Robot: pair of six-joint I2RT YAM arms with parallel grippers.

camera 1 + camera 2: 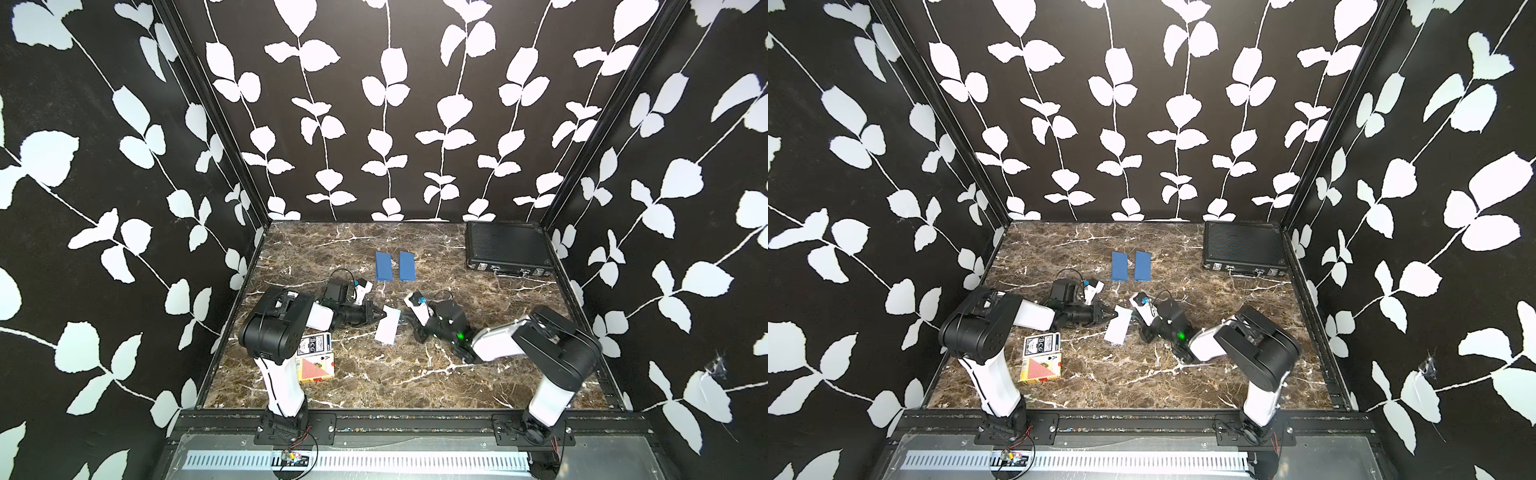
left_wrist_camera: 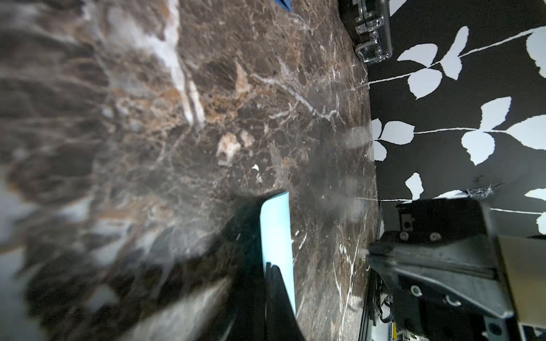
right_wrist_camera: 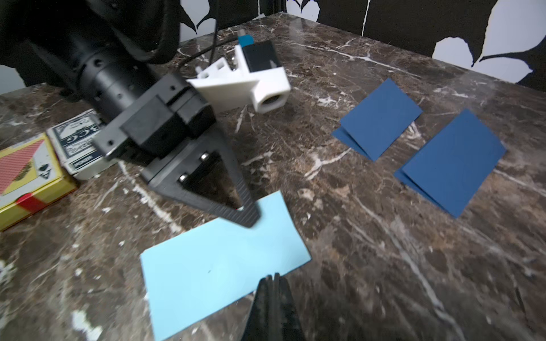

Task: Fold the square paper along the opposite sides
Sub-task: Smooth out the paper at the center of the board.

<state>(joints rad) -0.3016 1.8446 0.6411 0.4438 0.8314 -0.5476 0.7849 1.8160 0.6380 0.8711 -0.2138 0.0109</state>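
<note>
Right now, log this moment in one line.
light blue paper: rectangle | left pincer: shut, tip on paper | right pincer: shut, tip at paper edge

The paper (image 1: 387,327) is located centrally; folded sheets (image 1: 383,266) are laid behind it, a case (image 1: 507,248) rear right, card boxes (image 1: 318,365) front left.

Desk (image 1: 374,374): brown marble pattern, white veining. Square paper (image 3: 218,265): plain light blue (reads near white in both top views). Folded sheet (image 3: 379,118) and the folded sheet beside it (image 3: 455,162): both plain dark blue. Walls (image 1: 374,104): black, white leaf-and-stem print. Case (image 1: 505,245): black, ribbed lid. Yellow card box (image 3: 26,183): red lattice panel. Second card box (image 3: 76,138): blue-and-white scrollwork. Left tool (image 3: 247,216) and right tool (image 3: 273,279): black.
</note>
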